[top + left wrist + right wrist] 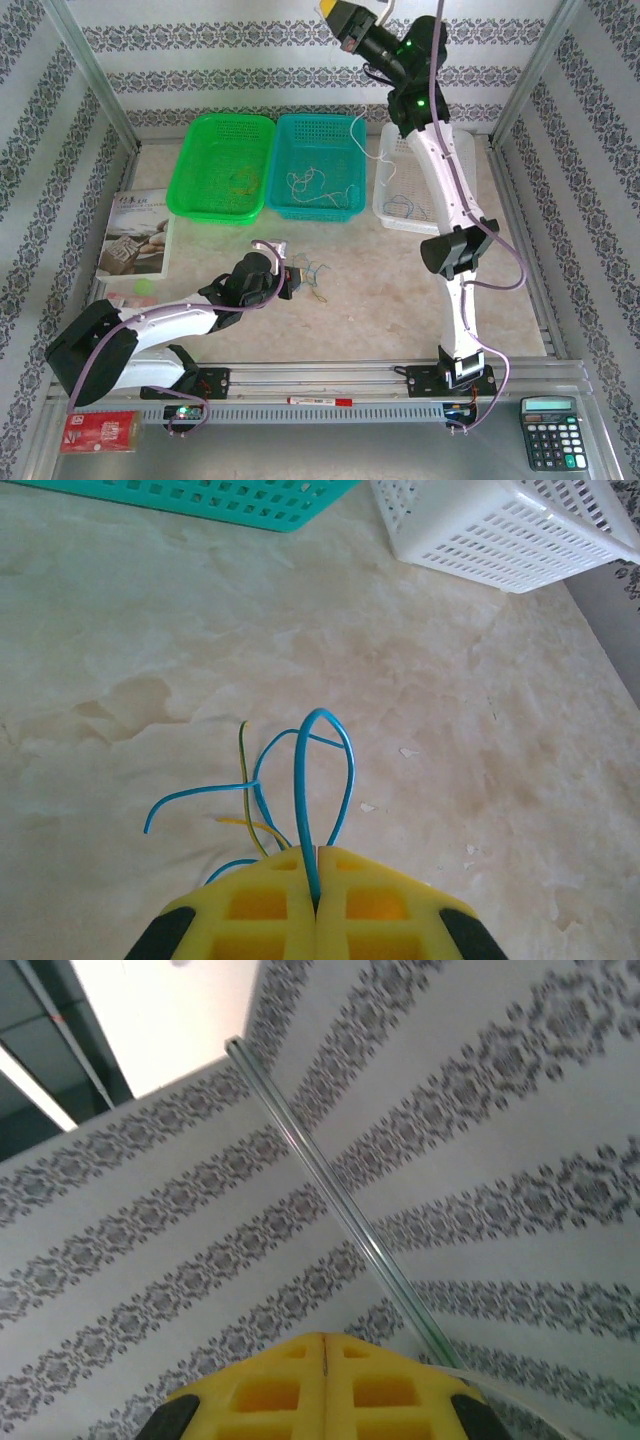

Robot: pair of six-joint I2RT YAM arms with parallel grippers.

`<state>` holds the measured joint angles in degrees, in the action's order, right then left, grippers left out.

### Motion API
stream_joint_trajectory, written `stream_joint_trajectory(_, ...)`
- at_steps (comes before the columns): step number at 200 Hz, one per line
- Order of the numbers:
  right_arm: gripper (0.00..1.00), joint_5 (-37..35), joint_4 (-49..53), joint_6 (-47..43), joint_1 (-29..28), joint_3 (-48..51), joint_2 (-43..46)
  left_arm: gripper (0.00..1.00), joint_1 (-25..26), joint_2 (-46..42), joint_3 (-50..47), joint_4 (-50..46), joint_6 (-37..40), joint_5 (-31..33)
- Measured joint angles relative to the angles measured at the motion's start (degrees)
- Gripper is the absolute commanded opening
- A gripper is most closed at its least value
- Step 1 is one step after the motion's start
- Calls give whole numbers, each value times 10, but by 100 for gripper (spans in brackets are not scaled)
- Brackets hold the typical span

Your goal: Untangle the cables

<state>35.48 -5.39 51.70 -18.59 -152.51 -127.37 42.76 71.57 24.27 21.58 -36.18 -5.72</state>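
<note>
As things lie: cables (305,180) rest in baskets (320,118), upper frame.
Left gripper (316,852): clamps blue cable (300,770), yellowish cable (243,750) crossing it.
Right gripper (324,1338): closed on thin white cable.
Remaining: probably this pair.

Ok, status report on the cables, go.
Left gripper shut on blue cable, yellowish cable alongside. Right gripper shut, raised high. Teal basket and white basket farther off.
</note>
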Motion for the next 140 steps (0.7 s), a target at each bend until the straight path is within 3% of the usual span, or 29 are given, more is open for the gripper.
stream_joint_trajectory(140, 0, -2, 4, -8, 5, -54, 1, 0, 0, -1, -3, -7, -2, 0)
